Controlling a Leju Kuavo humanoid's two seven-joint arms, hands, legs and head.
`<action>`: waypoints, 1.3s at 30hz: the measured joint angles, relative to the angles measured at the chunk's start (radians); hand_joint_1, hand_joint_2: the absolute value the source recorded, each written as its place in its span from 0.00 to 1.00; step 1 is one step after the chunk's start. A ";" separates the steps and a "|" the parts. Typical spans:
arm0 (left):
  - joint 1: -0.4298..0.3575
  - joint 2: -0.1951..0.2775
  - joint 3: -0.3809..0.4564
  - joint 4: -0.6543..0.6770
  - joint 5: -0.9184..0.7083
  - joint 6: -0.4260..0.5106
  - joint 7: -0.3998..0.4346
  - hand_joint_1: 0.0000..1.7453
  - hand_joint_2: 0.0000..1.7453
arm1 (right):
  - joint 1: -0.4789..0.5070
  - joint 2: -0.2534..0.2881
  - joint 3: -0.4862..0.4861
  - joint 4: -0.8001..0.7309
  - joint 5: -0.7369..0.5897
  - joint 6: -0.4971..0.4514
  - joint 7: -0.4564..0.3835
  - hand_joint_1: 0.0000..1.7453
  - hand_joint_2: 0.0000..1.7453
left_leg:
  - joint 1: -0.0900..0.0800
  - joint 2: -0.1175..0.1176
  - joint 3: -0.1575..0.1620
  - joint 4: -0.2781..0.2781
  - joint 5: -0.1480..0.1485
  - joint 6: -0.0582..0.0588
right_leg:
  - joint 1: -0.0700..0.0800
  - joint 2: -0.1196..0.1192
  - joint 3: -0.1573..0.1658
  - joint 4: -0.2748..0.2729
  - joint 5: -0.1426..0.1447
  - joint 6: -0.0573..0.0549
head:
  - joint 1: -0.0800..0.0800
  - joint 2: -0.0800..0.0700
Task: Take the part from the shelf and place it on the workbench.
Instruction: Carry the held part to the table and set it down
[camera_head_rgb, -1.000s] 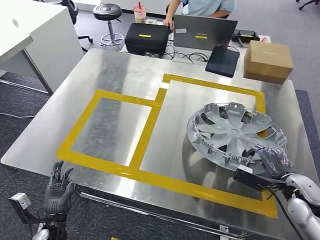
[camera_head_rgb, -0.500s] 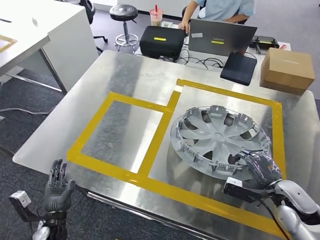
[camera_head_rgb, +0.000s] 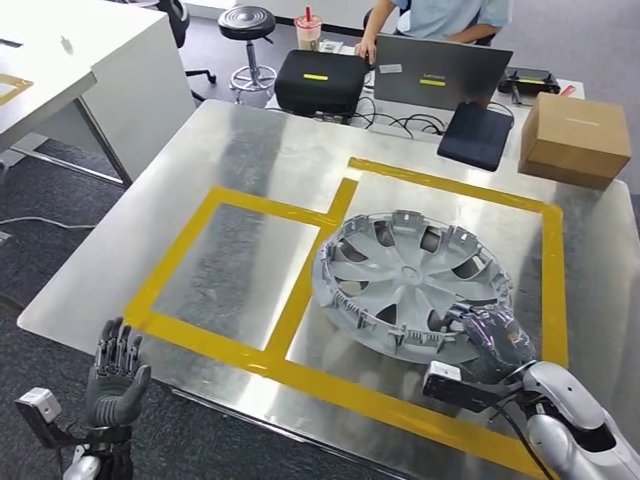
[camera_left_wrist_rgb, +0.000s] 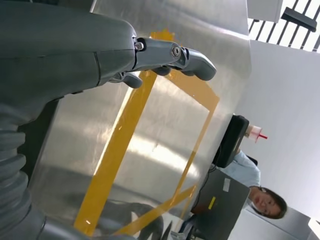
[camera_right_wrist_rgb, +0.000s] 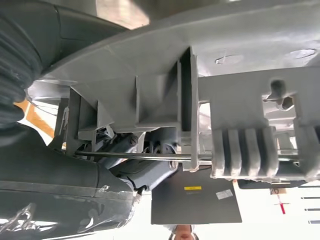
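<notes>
A grey plastic wheel cover (camera_head_rgb: 411, 282) lies tilted over the steel workbench (camera_head_rgb: 249, 160), inside the larger yellow-taped box. My right hand (camera_head_rgb: 490, 340) grips its near rim, fingers hooked through the spokes. From the right wrist view the cover's ribbed underside (camera_right_wrist_rgb: 234, 105) is very close, with dark fingers (camera_right_wrist_rgb: 124, 147) curled under its rim. My left hand (camera_head_rgb: 115, 378) hangs below the table's near left edge, fingers apart and empty; its fingers (camera_left_wrist_rgb: 173, 55) reach over the taped tabletop.
Yellow tape (camera_head_rgb: 302, 290) marks two boxes on the workbench. At the far edge stand a black case (camera_head_rgb: 315, 80), a laptop (camera_head_rgb: 441, 75), a dark pad (camera_head_rgb: 475, 135) and a cardboard box (camera_head_rgb: 577, 140). A person (camera_head_rgb: 445, 12) sits behind. A white desk (camera_head_rgb: 68, 70) stands left.
My right hand has carried the wheel cover leftward and a little nearer across the larger taped box. The camera shifted too. The left hand stays low by the table edge.
</notes>
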 joint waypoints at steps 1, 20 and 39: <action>0.000 0.000 -0.001 -0.001 -0.003 0.000 -0.001 0.00 1.00 | 0.001 0.000 -0.001 -0.003 0.000 0.000 0.000 0.83 1.00 | -0.001 0.000 0.002 -0.002 -0.003 0.003 | 0.000 -0.002 0.003 -0.005 -0.006 0.004 | 0.000 0.000; -0.001 -0.003 0.008 -0.021 0.031 0.014 0.094 0.00 0.00 | 0.101 0.038 -0.002 -0.137 -0.034 -0.017 0.049 0.00 1.00 | 0.010 -0.005 -0.013 0.029 -0.018 -0.027 | -0.013 0.006 -0.053 0.008 0.071 -0.013 | -0.004 0.000; -0.001 -0.040 0.054 -0.037 0.012 -0.002 0.070 0.00 0.00 | 0.161 0.125 0.013 -0.449 -0.143 -0.035 0.020 0.00 1.00 | 0.007 0.011 0.039 -0.027 -0.013 0.031 | -0.001 0.023 -0.198 0.278 -0.062 0.034 | -0.001 0.000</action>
